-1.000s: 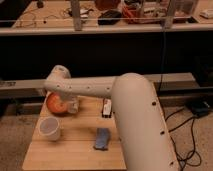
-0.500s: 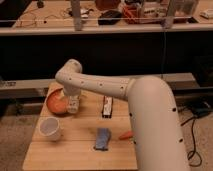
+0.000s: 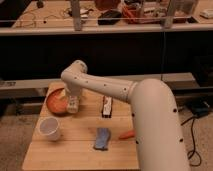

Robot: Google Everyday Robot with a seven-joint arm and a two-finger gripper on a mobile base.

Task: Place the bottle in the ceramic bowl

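The orange ceramic bowl [image 3: 55, 103] stands at the table's back left. My gripper [image 3: 73, 104] hangs down from the white arm's wrist, right at the bowl's right rim. A whitish-cream oblong shape, which looks like the bottle [image 3: 73, 106], stands upright at the gripper's tip, against the rim. I cannot tell whether it is held or resting on the table. A pale patch shows in the bowl's far side.
A white cup [image 3: 50, 128] stands in front of the bowl. A white flat packet [image 3: 106, 106] with dark edges lies mid-table, with a blue cloth-like item [image 3: 102, 138] and an orange carrot [image 3: 126, 134] nearer the front. My big arm covers the wooden table's [image 3: 75, 152] right side.
The wrist and gripper have moved right, from over the bowl to its right rim, and the arm has swung further into the right of the view.
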